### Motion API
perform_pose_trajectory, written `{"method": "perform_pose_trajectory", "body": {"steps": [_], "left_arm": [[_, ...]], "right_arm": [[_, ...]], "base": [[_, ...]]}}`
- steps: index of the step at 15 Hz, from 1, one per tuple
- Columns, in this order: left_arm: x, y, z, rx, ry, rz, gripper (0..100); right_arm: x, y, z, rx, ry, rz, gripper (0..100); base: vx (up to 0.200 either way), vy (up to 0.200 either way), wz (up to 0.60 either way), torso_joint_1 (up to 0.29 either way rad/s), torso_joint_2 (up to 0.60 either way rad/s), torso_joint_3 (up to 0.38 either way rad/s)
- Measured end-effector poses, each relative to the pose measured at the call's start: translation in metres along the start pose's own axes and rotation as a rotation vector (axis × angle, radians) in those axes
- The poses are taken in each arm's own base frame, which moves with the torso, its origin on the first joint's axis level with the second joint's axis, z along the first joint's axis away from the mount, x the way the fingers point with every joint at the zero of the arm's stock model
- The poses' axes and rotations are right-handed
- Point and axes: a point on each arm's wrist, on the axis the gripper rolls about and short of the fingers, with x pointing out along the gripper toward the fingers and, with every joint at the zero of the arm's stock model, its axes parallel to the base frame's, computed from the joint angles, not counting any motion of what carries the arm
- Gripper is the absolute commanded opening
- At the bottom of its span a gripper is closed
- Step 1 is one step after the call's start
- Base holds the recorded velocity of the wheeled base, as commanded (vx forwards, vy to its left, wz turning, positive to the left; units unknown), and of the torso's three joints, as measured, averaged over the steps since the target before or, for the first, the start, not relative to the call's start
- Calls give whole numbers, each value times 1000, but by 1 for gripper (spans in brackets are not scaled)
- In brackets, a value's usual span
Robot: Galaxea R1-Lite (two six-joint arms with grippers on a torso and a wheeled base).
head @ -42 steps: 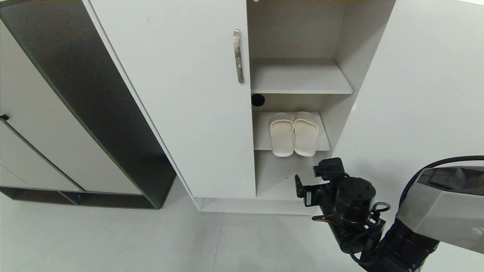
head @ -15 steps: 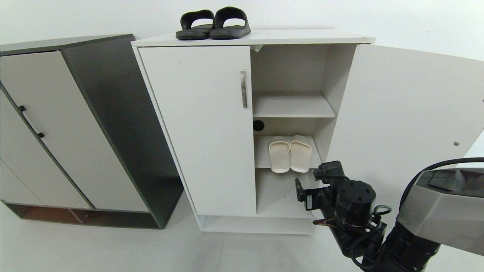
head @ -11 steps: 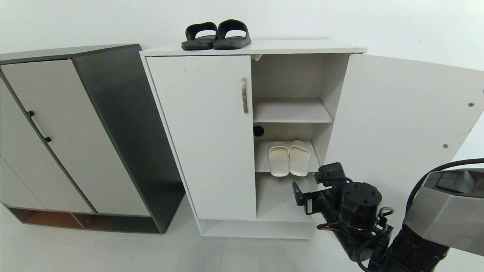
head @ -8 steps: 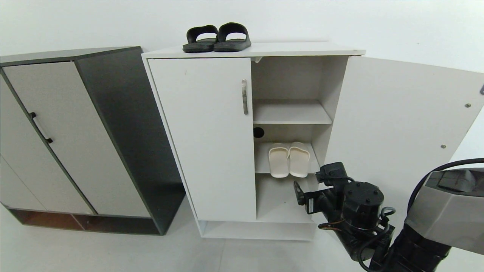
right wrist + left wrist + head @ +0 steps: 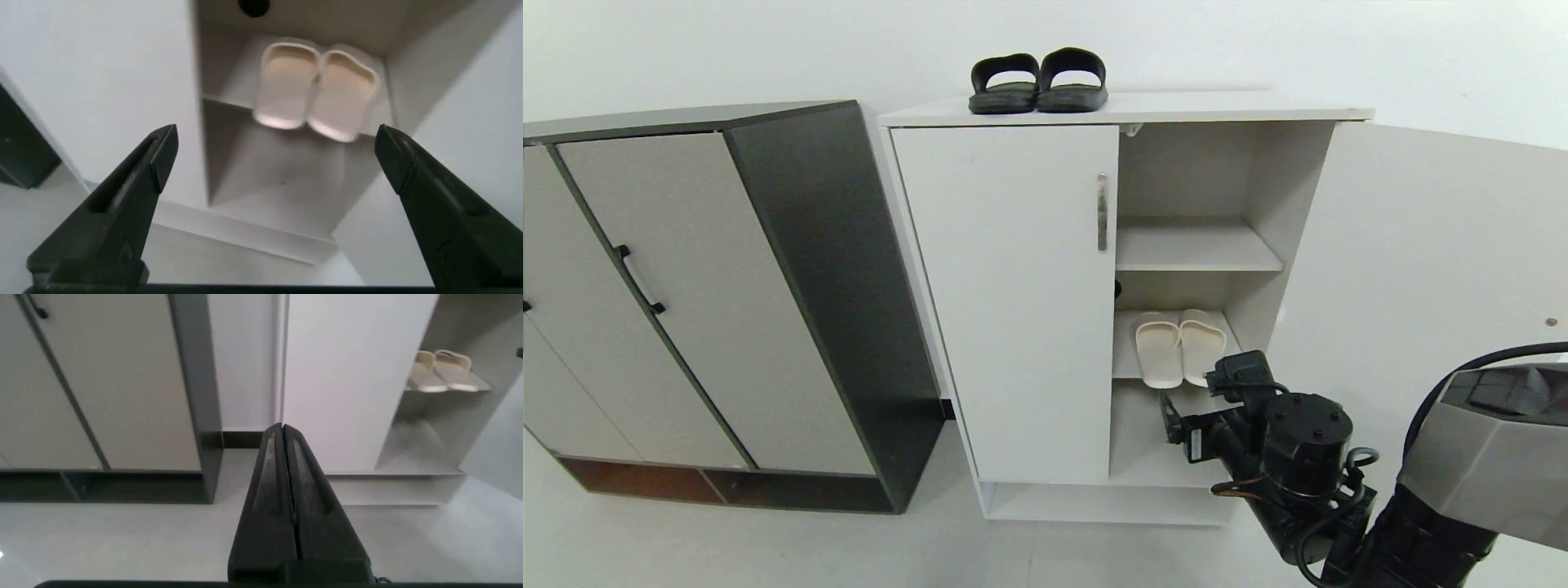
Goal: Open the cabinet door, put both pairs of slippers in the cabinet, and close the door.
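A pair of black slippers [image 5: 1037,82] stands on top of the white cabinet [image 5: 1241,106]. A cream pair [image 5: 1176,347] lies on the cabinet's middle shelf, also seen in the right wrist view [image 5: 319,77]. The cabinet's right door [image 5: 1421,269] is swung wide open; its left door [image 5: 1013,302] with a metal handle [image 5: 1102,211] is closed. My right gripper [image 5: 1196,392] hangs open and empty in front of the bottom compartment, below the cream slippers [image 5: 276,135]. My left gripper [image 5: 283,433] is shut on nothing, low over the floor, facing the closed left door.
A dark grey cabinet [image 5: 825,269] with light doors and black handles stands to the left of the white cabinet, with a gap between them. Pale floor [image 5: 768,547] lies free in front of both. The top shelf [image 5: 1196,245] and bottom compartment [image 5: 1143,445] hold nothing.
The head camera has tilted up and shifted, bringing the cabinet top and black slippers into the picture. The slippers and doors have kept their places.
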Motion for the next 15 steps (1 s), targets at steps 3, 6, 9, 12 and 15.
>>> {"method": "perform_pose_trajectory", "body": {"steps": [3,6,9,12,15], "left_arm": [[0,0,0,0,0,0,0],[0,0,0,0,0,-1,0],[0,0,0,-1,0,0,0],[0,0,0,-3,0,4,0],[0,0,0,-3,1,3,0]], "right_arm": [[1,0,-2,-3,2,-2,100],[2,-1,-2,1,-12,-6,100],[6,-2,-5,-5,-24,-15,100],[7,-3,-10,-22,-12,-18,100],[7,-3,-12,-24,-7,-22,100]], "base": [[0,200,0,2,4,4],[0,200,0,1,4,-1],[0,0,0,0,0,0],[0,0,0,0,0,0],[0,0,0,0,0,0]]}}
